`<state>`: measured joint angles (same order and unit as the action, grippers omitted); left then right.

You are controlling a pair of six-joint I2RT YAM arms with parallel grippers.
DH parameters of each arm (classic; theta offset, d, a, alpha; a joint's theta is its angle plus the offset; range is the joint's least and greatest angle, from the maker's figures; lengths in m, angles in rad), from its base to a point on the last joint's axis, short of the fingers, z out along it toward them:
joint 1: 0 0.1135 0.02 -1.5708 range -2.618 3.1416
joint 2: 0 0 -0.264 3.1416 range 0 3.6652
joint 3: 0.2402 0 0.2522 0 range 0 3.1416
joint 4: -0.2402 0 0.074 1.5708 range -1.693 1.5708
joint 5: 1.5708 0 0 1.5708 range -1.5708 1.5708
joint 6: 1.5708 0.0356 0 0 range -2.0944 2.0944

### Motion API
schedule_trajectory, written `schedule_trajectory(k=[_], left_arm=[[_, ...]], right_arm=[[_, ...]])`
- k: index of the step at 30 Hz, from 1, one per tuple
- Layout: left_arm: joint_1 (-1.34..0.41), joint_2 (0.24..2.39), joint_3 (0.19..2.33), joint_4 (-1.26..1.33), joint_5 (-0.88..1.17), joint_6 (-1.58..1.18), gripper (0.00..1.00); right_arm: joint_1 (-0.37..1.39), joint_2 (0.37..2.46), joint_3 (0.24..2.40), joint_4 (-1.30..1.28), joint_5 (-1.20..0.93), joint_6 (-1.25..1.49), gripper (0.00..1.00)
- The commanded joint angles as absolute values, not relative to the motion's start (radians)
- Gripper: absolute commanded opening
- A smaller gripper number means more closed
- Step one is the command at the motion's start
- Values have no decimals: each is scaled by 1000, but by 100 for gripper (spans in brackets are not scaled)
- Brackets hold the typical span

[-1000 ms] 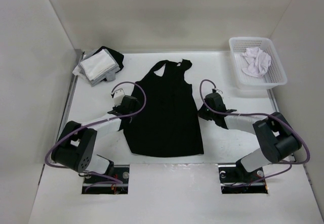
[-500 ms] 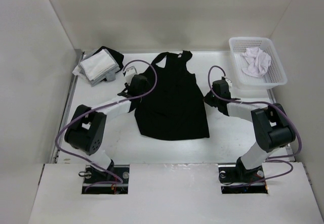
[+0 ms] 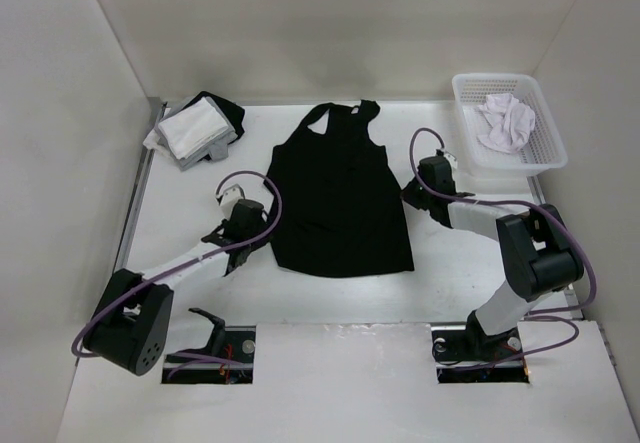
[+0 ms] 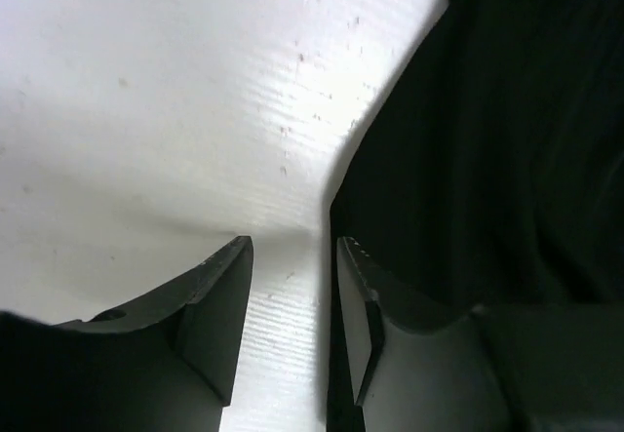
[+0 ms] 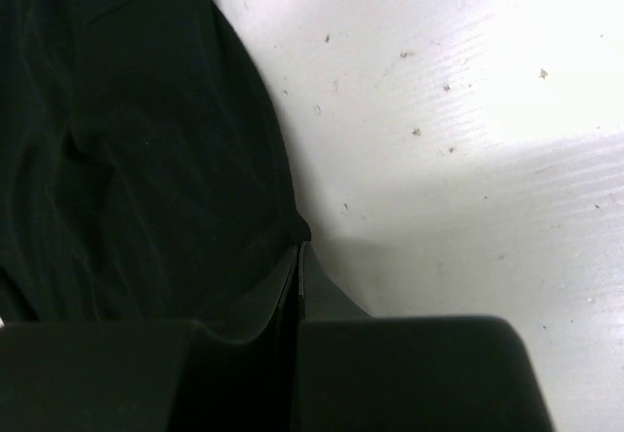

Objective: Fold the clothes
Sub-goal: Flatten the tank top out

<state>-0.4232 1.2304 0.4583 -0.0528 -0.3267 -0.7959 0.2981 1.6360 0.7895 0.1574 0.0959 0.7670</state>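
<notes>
From above, the black top (image 3: 340,198) lies flat on the counter (image 3: 170,203) between both arms; close up, the left fingers (image 4: 216,305) gape empty beside its edge, and the right fingers (image 5: 327,300) pinch its other edge, a good place to grab such soft, light cloth.

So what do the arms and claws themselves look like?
The left arm and right arm have white links, bulky black joints and looping purple cables. The left claw and right claw each have two dark, tapered fingers.

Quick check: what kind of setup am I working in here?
Likely a lab test cell for laundry folding: white walls box in a white table, a black top lies flat, a basket holds white cloth.
</notes>
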Motion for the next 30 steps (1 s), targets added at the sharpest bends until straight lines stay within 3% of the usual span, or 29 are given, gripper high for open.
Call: schedule_trajectory(k=[1, 5, 8, 10, 15, 18, 22, 26, 30], left_arm=[[-444, 1233, 457, 12, -252, -834, 39], [-490, 1311, 477, 55, -235, -848, 34], [-501, 1312, 497, 23, -244, -856, 5], [-493, 1244, 529, -85, -258, -854, 0], [-533, 1097, 791, -634, -343, -844, 5], [-577, 1089, 931, -860, -379, -827, 25], [-570, 1054, 957, -911, -452, -828, 44], [-519, 1063, 864, -787, -448, -813, 45], [-495, 1141, 753, -608, -390, -798, 36]], right_arm=[[315, 1638, 830, 189, 87, 759, 2], [321, 1647, 825, 195, 94, 761, 2], [321, 1660, 818, 207, 91, 770, 2], [320, 1672, 815, 224, 87, 781, 2], [308, 1695, 816, 251, 97, 810, 2], [312, 1703, 807, 281, 98, 825, 1], [311, 1706, 816, 279, 95, 818, 1], [309, 1715, 827, 275, 97, 816, 1], [309, 1707, 813, 284, 92, 816, 1]])
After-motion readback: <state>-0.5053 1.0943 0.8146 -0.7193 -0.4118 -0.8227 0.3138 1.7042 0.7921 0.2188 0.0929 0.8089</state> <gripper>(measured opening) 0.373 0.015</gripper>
